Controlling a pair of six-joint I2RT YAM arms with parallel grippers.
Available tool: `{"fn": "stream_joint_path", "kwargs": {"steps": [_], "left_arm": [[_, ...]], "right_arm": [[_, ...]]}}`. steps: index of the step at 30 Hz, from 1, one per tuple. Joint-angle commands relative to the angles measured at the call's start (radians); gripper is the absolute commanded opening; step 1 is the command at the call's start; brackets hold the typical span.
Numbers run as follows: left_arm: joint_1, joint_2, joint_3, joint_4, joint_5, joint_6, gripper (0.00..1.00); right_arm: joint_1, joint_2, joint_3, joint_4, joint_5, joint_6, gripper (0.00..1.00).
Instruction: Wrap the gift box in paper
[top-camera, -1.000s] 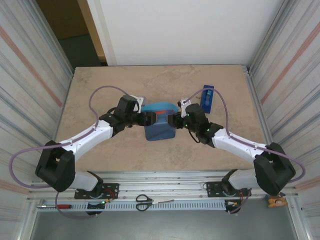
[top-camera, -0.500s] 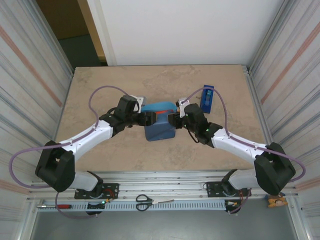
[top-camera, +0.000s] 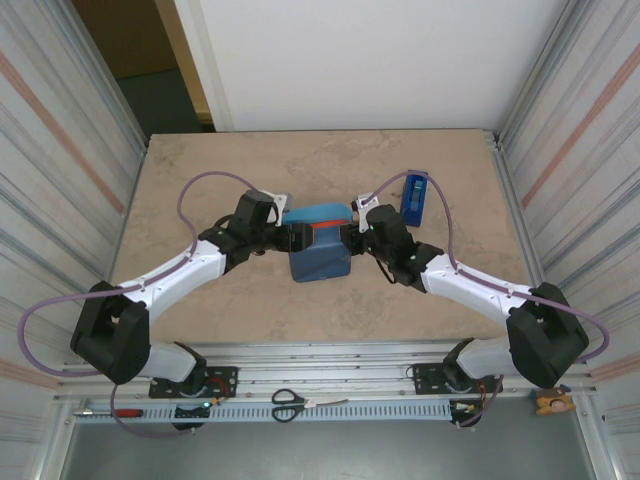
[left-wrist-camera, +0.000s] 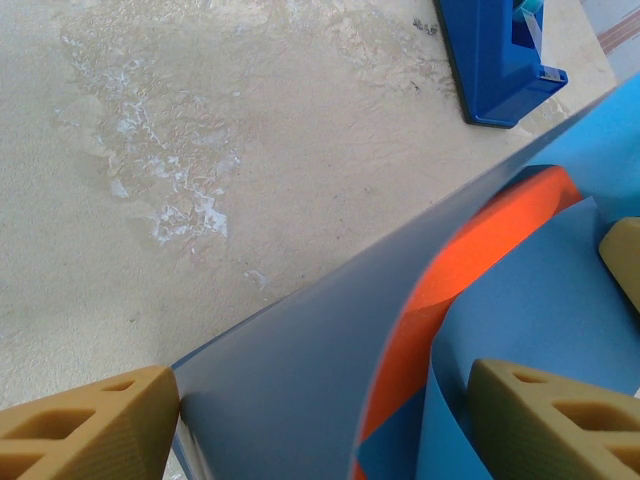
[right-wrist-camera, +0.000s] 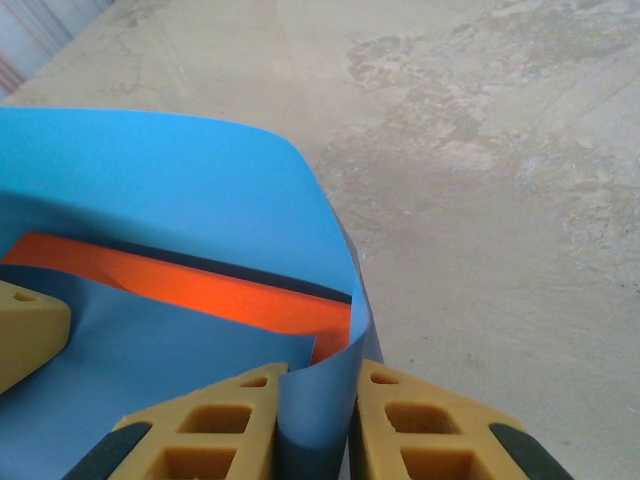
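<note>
My right gripper (right-wrist-camera: 352, 378) is pinching the paper (right-wrist-camera: 170, 180) by its curled edge at lower centre, the gift box (right-wrist-camera: 220, 292) showing orange at left, open table (right-wrist-camera: 500, 200) upper right. My left gripper (left-wrist-camera: 320, 390) is straddling another fold, spread wide.

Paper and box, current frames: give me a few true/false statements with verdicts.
1. The right gripper pinches a fold of the paper. True.
2. The box is fully covered. False: an orange strip shows between the flaps.
3. The tape dispenser sits on the paper. False: it stands on the bare table, apart from the paper.
4. The left gripper stands wide open over the paper. True.
</note>
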Motion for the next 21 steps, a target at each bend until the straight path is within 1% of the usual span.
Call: {"fn": "stream_joint_path", "kwargs": {"steps": [1, 5, 8, 14, 15, 18, 20, 21], "left_arm": [[-0.007, -0.006, -0.015, -0.07, -0.011, 0.006, 0.76], [-0.008, -0.001, -0.016, -0.067, -0.009, 0.005, 0.76], [-0.008, 0.001, -0.014, -0.067, -0.007, 0.005, 0.76], [-0.008, 0.0, -0.015, -0.069, -0.008, 0.005, 0.76], [-0.008, 0.0, -0.015, -0.068, -0.008, 0.004, 0.76], [-0.008, -0.001, -0.017, -0.07, -0.007, 0.003, 0.76], [-0.008, -0.001, -0.017, -0.072, -0.009, 0.004, 0.76], [-0.008, -0.003, -0.017, -0.071, -0.01, 0.004, 0.76]], "right_arm": [[0.005, 0.012, 0.02, -0.017, 0.02, 0.015, 0.15], [0.019, 0.014, 0.026, -0.017, 0.04, 0.019, 0.13], [0.023, 0.016, 0.028, -0.015, 0.053, 0.023, 0.08], [0.026, 0.028, 0.045, -0.035, 0.056, 0.045, 0.08], [0.027, 0.029, 0.048, -0.039, 0.06, 0.051, 0.1], [0.034, 0.021, 0.064, -0.067, 0.087, 0.052, 0.23], [0.043, 0.012, 0.074, -0.087, 0.125, 0.036, 0.25], [0.049, 0.007, 0.08, -0.103, 0.148, 0.027, 0.27]]}}
